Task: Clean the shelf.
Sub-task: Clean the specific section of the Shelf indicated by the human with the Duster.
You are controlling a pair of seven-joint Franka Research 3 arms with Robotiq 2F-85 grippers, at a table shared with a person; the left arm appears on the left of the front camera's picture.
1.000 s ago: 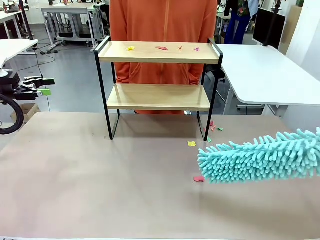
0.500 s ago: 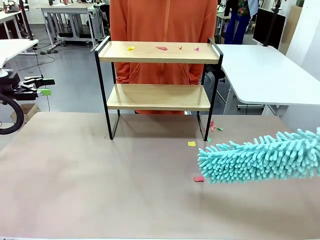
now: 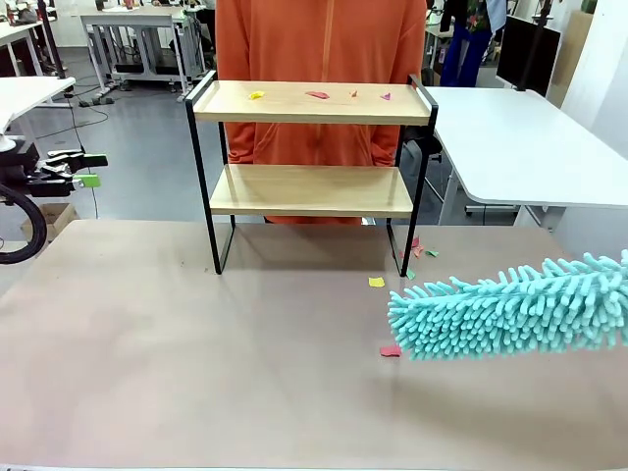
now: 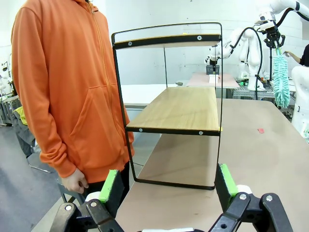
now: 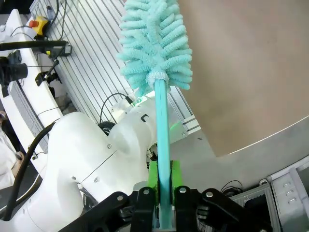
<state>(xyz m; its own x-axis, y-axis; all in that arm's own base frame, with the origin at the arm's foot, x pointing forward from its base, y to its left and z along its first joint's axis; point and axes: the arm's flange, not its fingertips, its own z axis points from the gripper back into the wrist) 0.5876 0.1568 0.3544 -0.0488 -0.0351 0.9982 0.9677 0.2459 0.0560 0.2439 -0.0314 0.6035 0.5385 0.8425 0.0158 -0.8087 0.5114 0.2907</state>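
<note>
The shelf [image 3: 312, 147] stands at the table's far middle, two wooden boards in a black frame. Several paper scraps [image 3: 317, 95] lie on its top board. A teal fluffy duster [image 3: 510, 309] hangs low over the table at the right, its head pointing left toward the shelf. In the right wrist view my right gripper [image 5: 163, 175] is shut on the duster's handle [image 5: 162, 130], with the head [image 5: 154, 43] beyond it. My left gripper [image 3: 86, 169] rests at the far left, off the table, open; its wrist view shows open fingers [image 4: 110, 186] facing the shelf [image 4: 178, 108] end-on.
A person in an orange hoodie [image 3: 319, 44] stands close behind the shelf, one hand [image 4: 75, 180] hanging down. Loose scraps lie on the table: yellow [image 3: 376, 282], red [image 3: 390, 350] and a few by the shelf's right leg [image 3: 417, 250]. A white table [image 3: 520, 137] stands at the right.
</note>
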